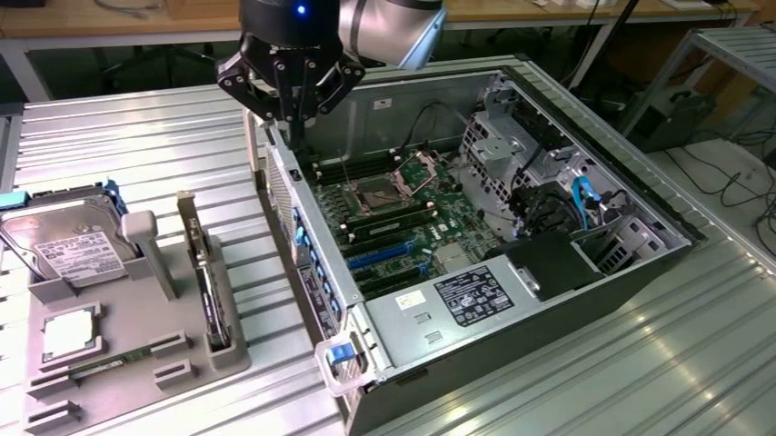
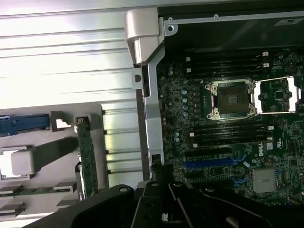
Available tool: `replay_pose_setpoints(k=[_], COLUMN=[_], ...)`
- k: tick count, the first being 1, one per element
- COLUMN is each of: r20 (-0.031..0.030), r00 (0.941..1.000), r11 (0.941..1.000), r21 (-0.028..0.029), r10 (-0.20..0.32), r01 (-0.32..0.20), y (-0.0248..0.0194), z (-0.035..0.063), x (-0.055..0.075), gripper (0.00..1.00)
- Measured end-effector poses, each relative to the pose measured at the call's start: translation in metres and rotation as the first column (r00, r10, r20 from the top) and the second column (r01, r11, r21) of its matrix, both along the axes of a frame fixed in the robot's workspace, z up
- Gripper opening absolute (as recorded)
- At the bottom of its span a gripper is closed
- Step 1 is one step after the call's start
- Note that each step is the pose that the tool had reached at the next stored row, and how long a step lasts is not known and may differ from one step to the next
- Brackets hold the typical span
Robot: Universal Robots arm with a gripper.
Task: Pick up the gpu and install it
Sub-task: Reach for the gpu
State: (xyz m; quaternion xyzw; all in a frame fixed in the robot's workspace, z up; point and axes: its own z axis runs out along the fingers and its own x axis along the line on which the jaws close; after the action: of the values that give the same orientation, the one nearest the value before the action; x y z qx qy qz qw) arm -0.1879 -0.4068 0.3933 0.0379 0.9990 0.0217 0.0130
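**A:** How was it all laid out?

**B:** The table [image 1: 134, 136] carried the open computer case [image 1: 522, 372]. The grey tray [image 1: 145, 318] sat beside it, towards the exterior view's left. The gpu [image 1: 203, 272] stood on its long edge in a slot along the tray's edge nearest the case, untouched.

**A:** And the gripper [image 1: 291, 123]?

**B:** It was closed on nothing. It hung above the case's wall on the tray side, at the far end, well apart from the card.

**A:** So the pick-up was barely begun. What would have made it go well?

**B:** I'd say the fingers had to part before they got down to the card. Then they needed to line up across the thin board, not along it. A grip on the bare top edge near the middle looked safest. A straight pull up would have kept the card from jamming in its slot.
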Motion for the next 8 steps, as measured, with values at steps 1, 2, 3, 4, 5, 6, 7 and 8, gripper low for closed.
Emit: replay_pose_setpoints(k=[1, 2, 3, 4, 5, 6, 7, 8], r20=[0.0000, 0.0001, 0.0001, 0.0001, 0.0001, 0.0000, 0.0000, 0.0000], r00=[1.0000, 1.0000, 1.0000, 1.0000, 1.0000, 1.0000, 1.0000, 1.0000], r11=[1.0000, 1.0000, 1.0000, 1.0000, 1.0000, 1.0000, 1.0000, 1.0000], r21=[0.0000, 0.0000, 0.0001, 0.0001, 0.0001, 0.0000, 0.0000, 0.0000], r10=[0.000, 0.000, 0.000, 0.000, 0.000, 0.000, 0.000, 0.000], r01=[0.000, 0.000, 0.000, 0.000, 0.000, 0.000, 0.000, 0.000], y=[-0.0002, -0.0003, -0.0004, -0.0006, -0.0007, -0.0008, -0.0010, -0.0011], z=[0.0000, 0.0000, 0.0000, -0.0001, 0.0000, 0.0000, 0.0000, 0.0000], x=[-0.0007, -0.0012, -0.0018, -0.0023, -0.0029, -0.0035, -0.0040, -0.0045], gripper=[0.11, 0.11, 0.11, 0.11, 0.11, 0.11, 0.11, 0.11])
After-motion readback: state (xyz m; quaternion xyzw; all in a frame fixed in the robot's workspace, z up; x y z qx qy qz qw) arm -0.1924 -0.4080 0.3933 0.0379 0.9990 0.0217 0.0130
